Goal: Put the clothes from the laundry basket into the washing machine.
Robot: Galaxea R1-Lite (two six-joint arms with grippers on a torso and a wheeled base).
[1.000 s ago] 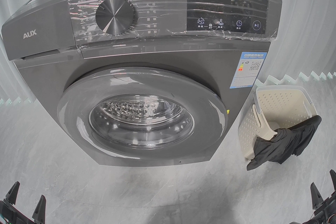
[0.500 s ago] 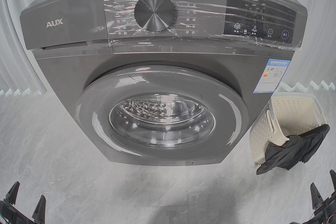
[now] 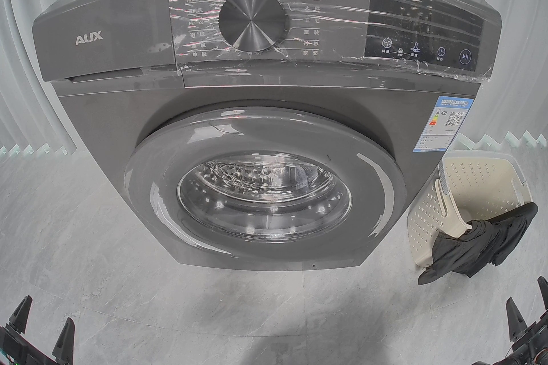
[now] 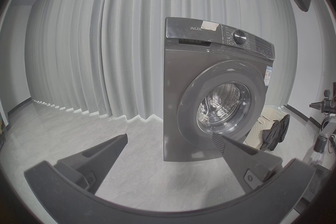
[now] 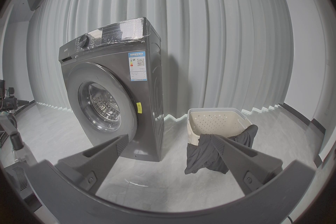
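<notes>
So the washing machine [image 3: 114, 115] is dark gunmetal grey all over, with a brushed silver dial [image 3: 252, 20] and a blue-and-white label [image 3: 443, 124]. The laundry basket [image 3: 425, 212] is cream with a pattern of little holes, and the garment [image 3: 474, 249] is plain black. The floor [image 3: 228, 309] is pale grey with marble-style veining, and the curtain [image 4: 87, 42] is a plain whitish grey.

Left end effector [image 3: 47, 310], right end effector [image 3: 526, 292]: low, spread, empty.

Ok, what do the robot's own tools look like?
The left tool and right tool match: dark grey to black, each with two tapered, wedge-shaped fingers on a curved dark base, a small round fastener near each finger's root.
</notes>
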